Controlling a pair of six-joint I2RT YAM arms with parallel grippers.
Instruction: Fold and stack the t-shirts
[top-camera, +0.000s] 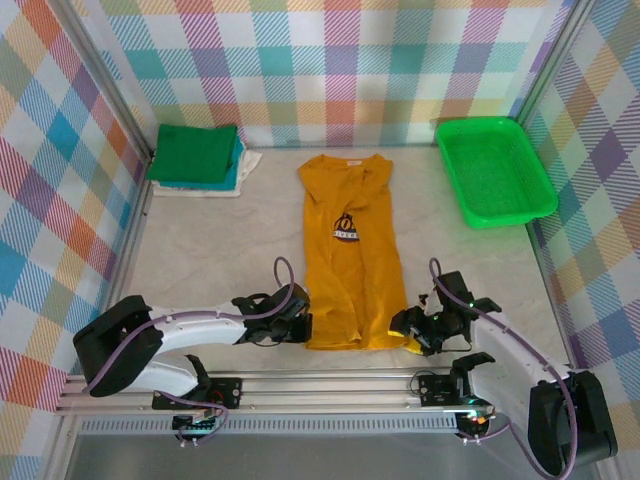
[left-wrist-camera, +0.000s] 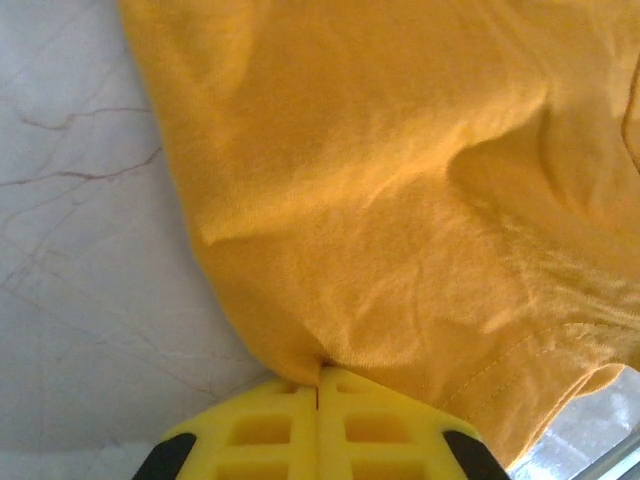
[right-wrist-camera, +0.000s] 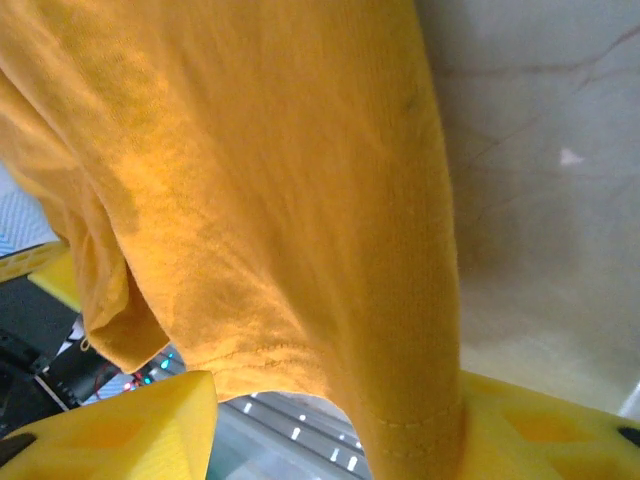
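Left gripper (left-wrist-camera: 318, 385): clenched on the near-left hem corner of the yellow shirt (left-wrist-camera: 400, 200); from its wrist we see cloth nipped in the seam.
Right gripper (right-wrist-camera: 335, 410): jaws apart, hem hanging between them, lying against one finger (right-wrist-camera: 540, 425).
Overhead: we see the shirt long and narrow mid-table (top-camera: 220, 250), logo (top-camera: 346, 228) up; folded stack (top-camera: 195, 155) far left, green tray (top-camera: 495, 170) far right.

pale marble-look counter (top-camera: 200, 250): mustard-yellow t-shirt (top-camera: 350, 260) centre, folded dark-green shirt stack (top-camera: 195, 155) far-left, bright green plastic mesh tray (top-camera: 495, 170) far-right.
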